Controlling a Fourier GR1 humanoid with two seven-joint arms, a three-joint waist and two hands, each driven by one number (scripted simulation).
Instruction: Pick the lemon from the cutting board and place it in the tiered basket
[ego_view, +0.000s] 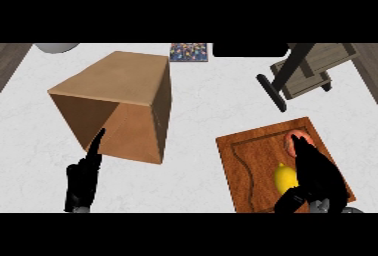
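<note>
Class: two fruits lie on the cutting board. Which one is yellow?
The lemon, near the board's middle beside the right hand; the other fruit, at the far edge, is reddish.

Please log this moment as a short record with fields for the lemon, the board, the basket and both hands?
lemon: yellow, lying on the cutting board
cutting board: wooden, counter's right
right hand: over the board, beside the lemon, not closed on it
left hand: open, lower left, resting
tiered basket: upper right, no lemon in it
cardboard box: centre left
</note>
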